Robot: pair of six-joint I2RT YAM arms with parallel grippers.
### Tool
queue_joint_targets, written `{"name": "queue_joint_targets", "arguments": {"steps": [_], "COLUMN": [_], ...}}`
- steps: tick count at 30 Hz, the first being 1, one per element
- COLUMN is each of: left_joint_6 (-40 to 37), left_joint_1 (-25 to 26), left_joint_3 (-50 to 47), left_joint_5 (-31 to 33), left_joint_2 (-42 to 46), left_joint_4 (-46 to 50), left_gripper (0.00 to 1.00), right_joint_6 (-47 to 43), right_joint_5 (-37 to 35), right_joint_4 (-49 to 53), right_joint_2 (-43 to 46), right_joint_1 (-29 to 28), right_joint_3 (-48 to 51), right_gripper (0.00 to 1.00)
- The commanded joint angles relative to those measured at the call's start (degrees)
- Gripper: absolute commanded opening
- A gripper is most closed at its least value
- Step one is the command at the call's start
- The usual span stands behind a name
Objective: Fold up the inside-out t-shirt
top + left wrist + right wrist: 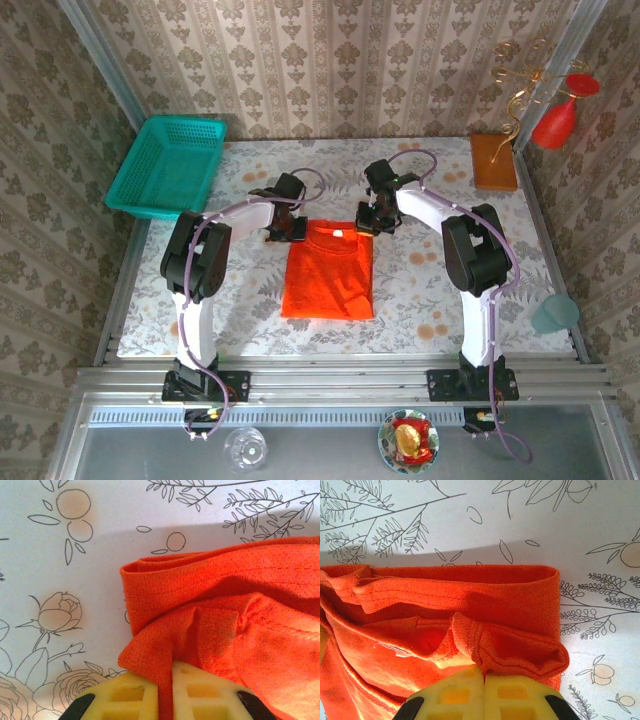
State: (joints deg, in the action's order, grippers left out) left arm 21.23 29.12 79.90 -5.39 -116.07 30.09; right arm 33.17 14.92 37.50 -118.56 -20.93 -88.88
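The orange-red t-shirt (328, 272) lies folded into a narrow rectangle in the middle of the table, collar end far from me. My left gripper (285, 231) sits at its far left corner, shut on a pinch of the cloth (165, 670) that runs between the yellow fingers (125, 695). At the far right corner my right gripper (366, 222) is shut, its yellow fingers (515, 692) pressed together on a seamed fold of the t-shirt (485, 645). The t-shirt's folded edges (470, 580) lie flat on the floral tablecloth.
A teal basket (168, 166) stands at the back left. A brown-orange block (494, 161) lies at the back right, with a red vase (556, 122) beyond it. A pale green cup (555, 313) stands at the table's right edge.
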Motion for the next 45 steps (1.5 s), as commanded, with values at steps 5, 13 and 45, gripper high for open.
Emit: {"name": "queue_joint_targets", "arguments": {"steps": [5,13,45], "left_joint_6": [-0.3,-0.2,-0.1], "left_joint_1": [-0.4,-0.7,-0.8], "left_joint_3": [-2.3,-2.6,-3.2], "left_joint_5": [-0.8,-0.8,-0.5], "left_joint_2": [-1.1,-1.2,-0.4], "left_joint_4": [4.4,4.4,5.0], "left_gripper": [0.13,0.13,0.12], "right_joint_6": [-0.4,0.3,1.4], "right_joint_5": [-6.8,-10.6,-2.4], "right_joint_4": [4.0,4.3,1.3], "right_joint_2": [1.7,2.4,-0.5], "right_joint_1": [-0.3,-0.1,-1.0], "right_joint_3": [0.4,2.5,-1.1], "right_gripper": [0.29,0.43,0.27]}}
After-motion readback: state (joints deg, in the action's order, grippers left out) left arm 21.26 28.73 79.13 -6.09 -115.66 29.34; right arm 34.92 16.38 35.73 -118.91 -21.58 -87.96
